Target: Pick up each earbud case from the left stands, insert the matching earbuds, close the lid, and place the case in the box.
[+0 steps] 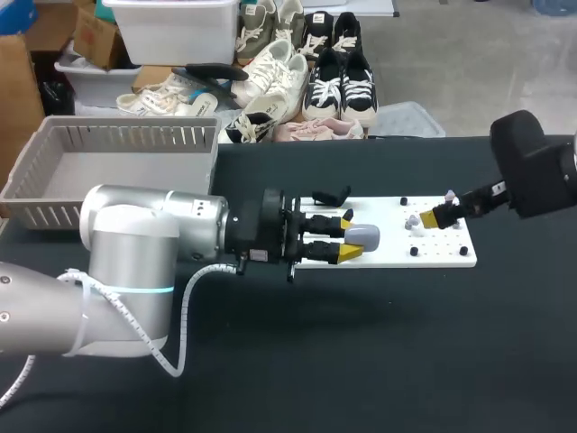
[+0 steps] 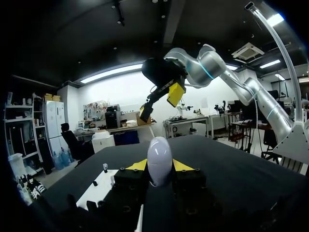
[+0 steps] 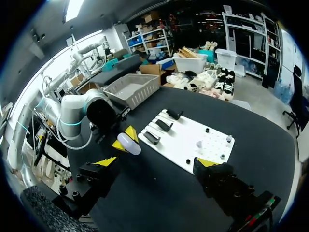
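At the stand end of the white board (image 1: 433, 257), my left gripper (image 1: 348, 238) is clamped on the pale earbud case (image 1: 361, 236). One yellow tip presses each side, and the case sits just beside the dark stands (image 3: 163, 125). My right gripper (image 3: 156, 162) hangs spread wide with nothing in it, over the board's pegged end. The case is smooth and rounded, so I judge it could squirt out of the pinch if the right fingers push on it off-centre. Its lid looks shut, and prying it could twist the case askew. The basket (image 1: 135, 140) sits well apart.
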